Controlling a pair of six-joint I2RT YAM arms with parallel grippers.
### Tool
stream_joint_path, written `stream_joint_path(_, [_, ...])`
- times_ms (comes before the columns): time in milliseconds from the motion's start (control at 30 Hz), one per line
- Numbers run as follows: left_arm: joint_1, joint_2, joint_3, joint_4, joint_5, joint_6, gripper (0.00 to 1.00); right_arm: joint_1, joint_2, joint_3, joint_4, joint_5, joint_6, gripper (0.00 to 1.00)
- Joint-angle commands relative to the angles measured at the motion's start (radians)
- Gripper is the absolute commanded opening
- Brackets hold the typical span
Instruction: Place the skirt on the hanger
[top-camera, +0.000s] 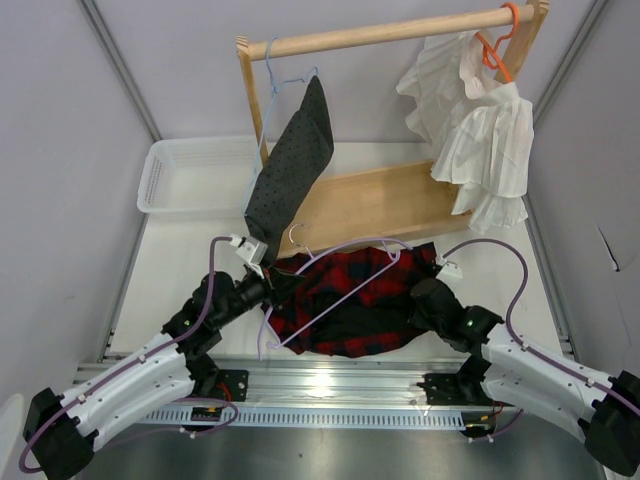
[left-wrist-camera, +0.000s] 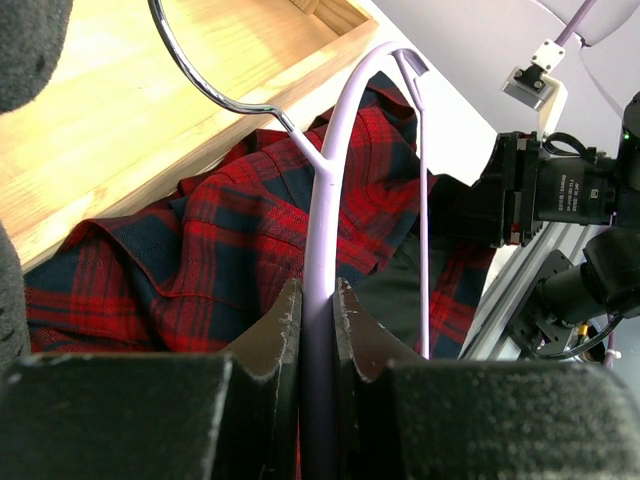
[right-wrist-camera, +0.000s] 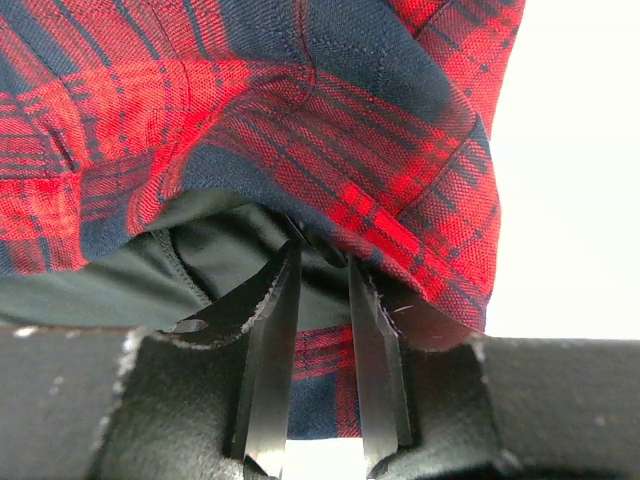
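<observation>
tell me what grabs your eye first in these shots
The red plaid skirt lies heaped front and centre, with the lilac hanger across it, clamped in the left gripper. The right gripper is part open at the skirt's right edge. Behind, a white ruffled garment hangs on the wooden rail.

Wooden rack (top-camera: 400, 33) with grey speckled garment (top-camera: 295, 165) on blue hanger (top-camera: 272, 75), white ruffled garment (top-camera: 480, 140) on orange hanger (top-camera: 497, 45), white basket (top-camera: 152, 180) alongside.

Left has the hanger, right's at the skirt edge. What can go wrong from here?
1. The left hand pinches the hanger on one thin arm; it may twist when fabric loads it.
2. The right hand meets only the edge of the skirt and its dark lining; the fabric could slip free.
</observation>
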Motion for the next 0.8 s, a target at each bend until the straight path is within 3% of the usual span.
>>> stream_joint_path(0, [-0.009,-0.017,0.035,0.057,-0.004,0.003,0.0,0.006,0.017,0.026,0.023,0.046,0.019,0.32])
stream_joint_path(200, [-0.009,-0.022,0.028,0.062,0.001,0.0,0.0,0.011,0.04,0.038,0.039,0.048,0.017,0.29])
stream_joint_path(433, [-0.011,-0.022,0.006,0.096,0.03,0.0,0.0,0.006,0.04,0.133,-0.036,0.038,0.011,0.12])
stream_joint_path(767, [-0.037,-0.017,-0.044,0.137,0.056,-0.009,0.0,-0.02,0.075,0.24,-0.107,0.026,-0.018,0.09])
